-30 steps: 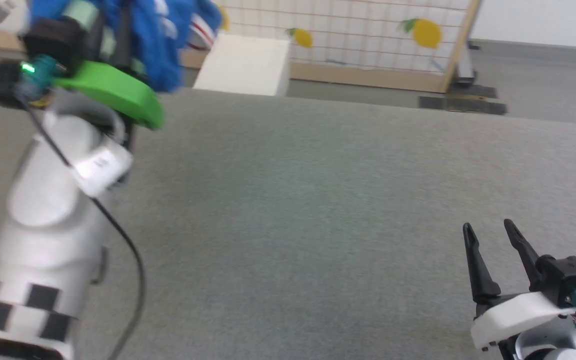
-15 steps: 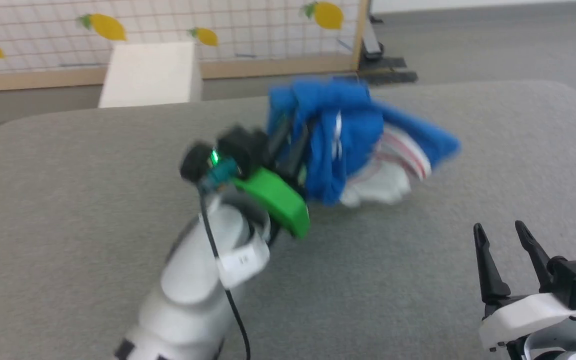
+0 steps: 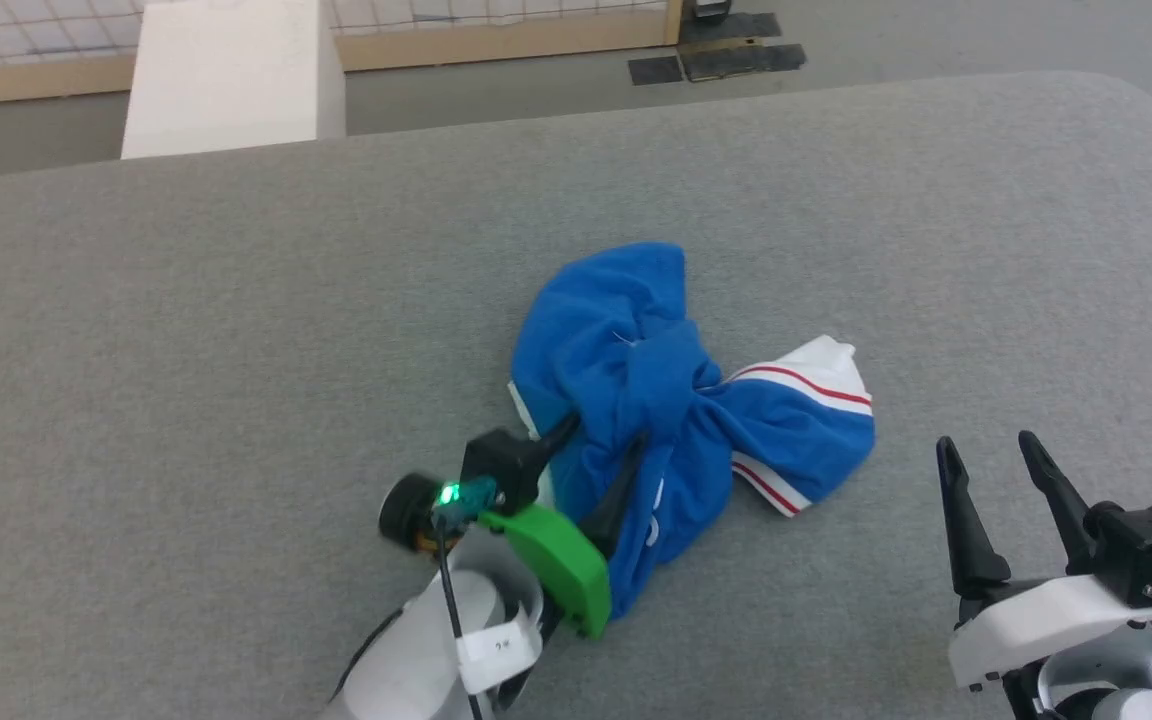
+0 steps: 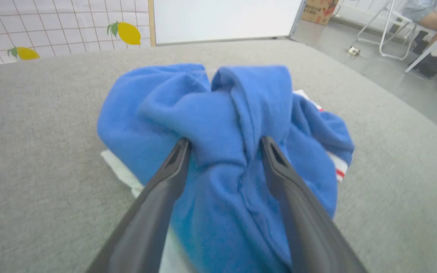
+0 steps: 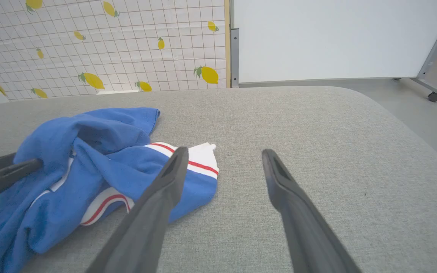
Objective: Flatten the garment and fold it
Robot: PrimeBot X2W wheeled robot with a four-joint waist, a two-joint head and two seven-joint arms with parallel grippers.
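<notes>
Garment (image 3: 656,400) lies crumpled mid-table (image 3: 236,350), a blue heap. On its left side I see my left gripper (image 3: 604,432) with its fingers spread wide and blue cloth bunched between them. Red-striped white trim (image 3: 816,375) sticks out to the right. Further right, my right gripper (image 3: 986,442) is spread too, holding nothing, near the trim but apart from it.

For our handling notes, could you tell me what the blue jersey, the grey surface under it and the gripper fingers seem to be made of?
Blue jersey: soft matte knit cloth, judging by its loose folds; fibre unclear. Grey surface: textile cover, finely flecked weave, matte. Fingers of the right gripper: dark, smooth, faintly sheened, probably hard plastic.
</notes>
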